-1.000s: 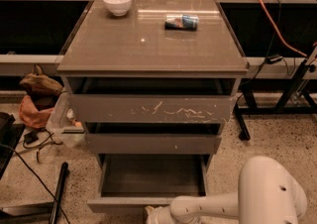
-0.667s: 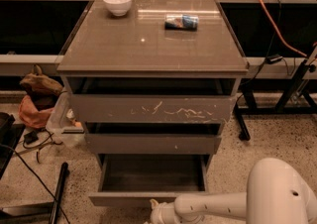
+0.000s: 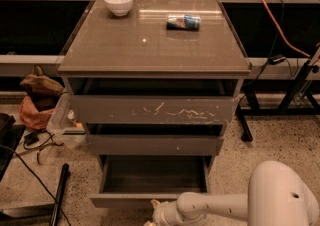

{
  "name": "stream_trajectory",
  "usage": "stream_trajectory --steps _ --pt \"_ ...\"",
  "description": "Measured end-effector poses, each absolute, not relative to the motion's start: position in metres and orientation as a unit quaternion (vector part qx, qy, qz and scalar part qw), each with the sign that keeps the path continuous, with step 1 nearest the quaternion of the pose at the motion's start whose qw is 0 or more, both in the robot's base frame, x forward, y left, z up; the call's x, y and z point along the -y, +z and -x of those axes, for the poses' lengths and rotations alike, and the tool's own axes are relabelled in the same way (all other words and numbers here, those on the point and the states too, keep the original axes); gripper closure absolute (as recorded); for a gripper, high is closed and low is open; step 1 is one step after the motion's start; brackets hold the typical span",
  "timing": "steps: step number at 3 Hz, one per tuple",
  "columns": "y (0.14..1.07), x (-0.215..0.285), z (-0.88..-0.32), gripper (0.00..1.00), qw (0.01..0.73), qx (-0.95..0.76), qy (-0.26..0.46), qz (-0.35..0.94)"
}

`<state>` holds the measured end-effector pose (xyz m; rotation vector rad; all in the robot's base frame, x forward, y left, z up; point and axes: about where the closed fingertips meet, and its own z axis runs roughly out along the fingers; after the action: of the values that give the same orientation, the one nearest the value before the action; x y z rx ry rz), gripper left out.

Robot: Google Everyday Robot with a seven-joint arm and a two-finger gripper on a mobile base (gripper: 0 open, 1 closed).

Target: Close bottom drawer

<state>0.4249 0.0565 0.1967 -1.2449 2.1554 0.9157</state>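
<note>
The bottom drawer [image 3: 150, 176] is the lowest of three in a grey-brown cabinet and stands pulled out, its shallow flat tray showing. Its low plain front panel [image 3: 125, 201] runs along the bottom of the view. My gripper [image 3: 155, 215] is at the bottom edge of the view, right against the outer face of that front panel, near its middle. My white arm [image 3: 215, 205] reaches in from the lower right. Most of the gripper is cut off by the frame edge.
The top drawer [image 3: 152, 109] with white scratches and the middle drawer [image 3: 155, 145] are slightly open. A white bowl [image 3: 119, 3] and a lying can [image 3: 183, 22] are on the cabinet top. Bags [image 3: 37, 102], cables and a black pole [image 3: 59, 195] lie left; a stand [image 3: 295, 90] is right.
The arm has moved slightly right and toward the cabinet. The bottom drawer's front panel now sits a little farther in, with less tray showing.
</note>
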Motion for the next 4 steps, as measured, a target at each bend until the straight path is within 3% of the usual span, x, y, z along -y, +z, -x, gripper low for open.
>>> stream_trajectory --steps 2,4 --pt "0.226 -0.021 -0.488 0.00 0.302 -0.780 0.269 0.477" --pt "0.208 -0.017 -0.516 0.00 0.302 -0.781 0.268 0.476"
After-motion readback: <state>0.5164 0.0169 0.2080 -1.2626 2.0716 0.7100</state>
